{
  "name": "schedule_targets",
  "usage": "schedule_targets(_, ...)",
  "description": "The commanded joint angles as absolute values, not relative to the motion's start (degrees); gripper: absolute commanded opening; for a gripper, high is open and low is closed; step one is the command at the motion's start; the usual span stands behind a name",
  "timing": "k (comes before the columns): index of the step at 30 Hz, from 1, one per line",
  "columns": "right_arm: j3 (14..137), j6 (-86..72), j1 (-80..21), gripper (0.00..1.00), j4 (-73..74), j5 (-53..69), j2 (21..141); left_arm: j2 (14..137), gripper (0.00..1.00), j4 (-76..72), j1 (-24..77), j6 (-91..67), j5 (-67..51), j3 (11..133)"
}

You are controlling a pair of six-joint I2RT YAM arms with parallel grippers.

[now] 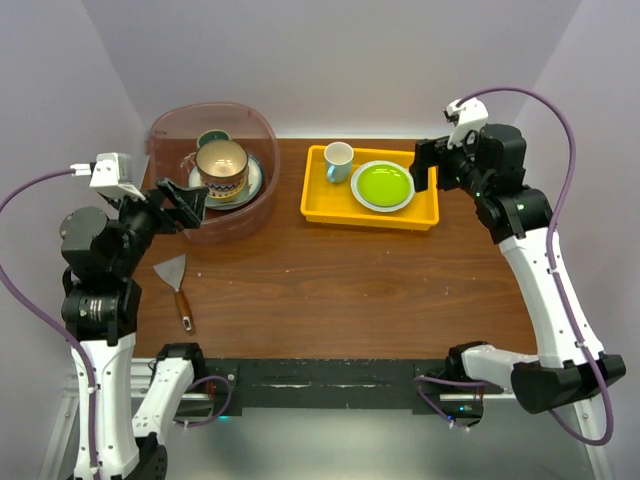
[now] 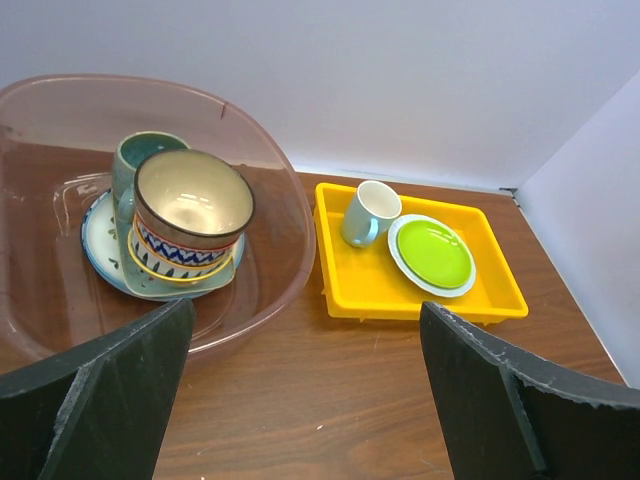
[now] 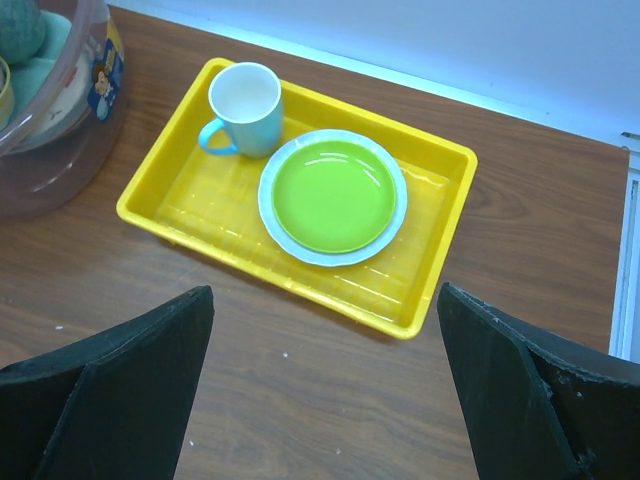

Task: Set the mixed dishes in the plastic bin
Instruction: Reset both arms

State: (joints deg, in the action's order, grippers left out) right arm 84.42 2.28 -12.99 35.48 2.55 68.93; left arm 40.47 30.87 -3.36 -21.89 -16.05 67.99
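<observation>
The plastic bin [image 1: 262, 130] [image 2: 296, 240] stands at the back left, translucent pinkish-brown. Inside it a striped bowl [image 1: 222, 168] [image 2: 192, 208] sits on a pale green tray [image 2: 150, 285] and a plate [image 2: 98, 238], with a teal mug [image 1: 213, 138] [image 2: 138, 158] behind it. My left gripper [image 1: 185, 207] [image 2: 305, 340] hovers open and empty just in front of the bin's near-left wall. My right gripper [image 1: 429, 168] [image 3: 325, 300] is open and empty above the right end of the yellow tray. The bin's edge [image 3: 60, 120] shows at the left of the right wrist view.
A flat yellow tray [image 1: 320, 205] [image 2: 340, 290] [image 3: 440, 290] at back centre holds a small cup [image 1: 338, 160] [image 2: 368, 212] [image 3: 245, 108] and a lime-green plate [image 1: 382, 185] [image 2: 433, 254] [image 3: 333, 195]. A scraper with a wooden handle [image 1: 176, 285] lies on the table at front left.
</observation>
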Motion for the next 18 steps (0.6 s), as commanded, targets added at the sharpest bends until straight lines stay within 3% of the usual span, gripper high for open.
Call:
schedule_targets(1,86.0,0.4,-12.7,0.98,33.3,0.1,66.7,39.9,1.0,30.6,-3.6,-20.7,-15.4,68.5)
schedule_targets(18,84.3,-2.2,-12.7,0.98,33.0,-1.1,65.7,39.6,1.0,30.1,-3.5,-20.2,-14.7,67.2)
